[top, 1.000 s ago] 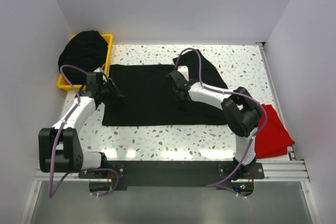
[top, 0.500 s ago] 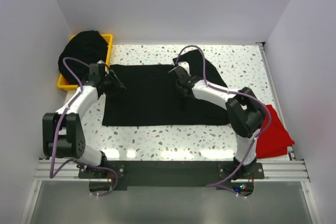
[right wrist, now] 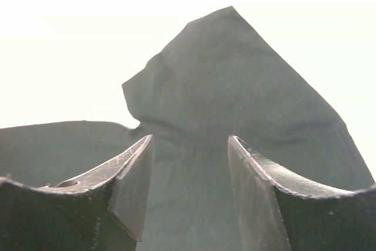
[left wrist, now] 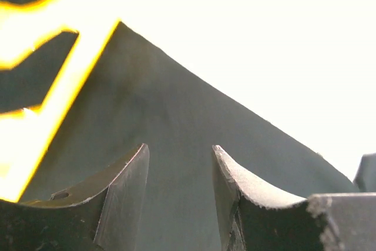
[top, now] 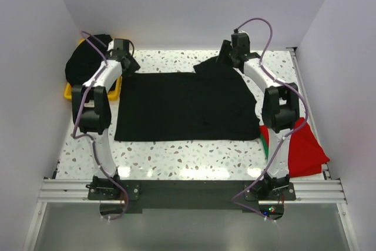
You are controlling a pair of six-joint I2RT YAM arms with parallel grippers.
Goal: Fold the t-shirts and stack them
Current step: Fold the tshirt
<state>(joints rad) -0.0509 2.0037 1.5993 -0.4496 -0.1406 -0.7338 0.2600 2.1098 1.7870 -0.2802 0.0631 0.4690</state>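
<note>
Right claw point(right wrist: 191, 137): released, jaws apart, nothing held; a second ago it was clenched, low over the middle of the black shirt point(top: 182, 107).
Left claw point(left wrist: 179, 146): released and empty, as it was a second ago.
Change: both arms have been swung from the middle of the cloth out to its far edge, the left to the far-left corner, the right to the far-right sleeve point(top: 207, 66).
Meaning: smoothing is judged finished; a two-corner pick for the first fold is judged next.
Shirt position: spread flat on the counter point(top: 188, 157), between the arms.
Shirt to claws: the corner is seen just ahead of the left fingers, the sleeve just ahead of the right; contact cannot be told.
Other shirts: a red shirt point(top: 310, 152) is laid at the near right; a heap of black shirts point(top: 82, 66) is kept in the yellow bin point(top: 69, 93), far left.
</note>
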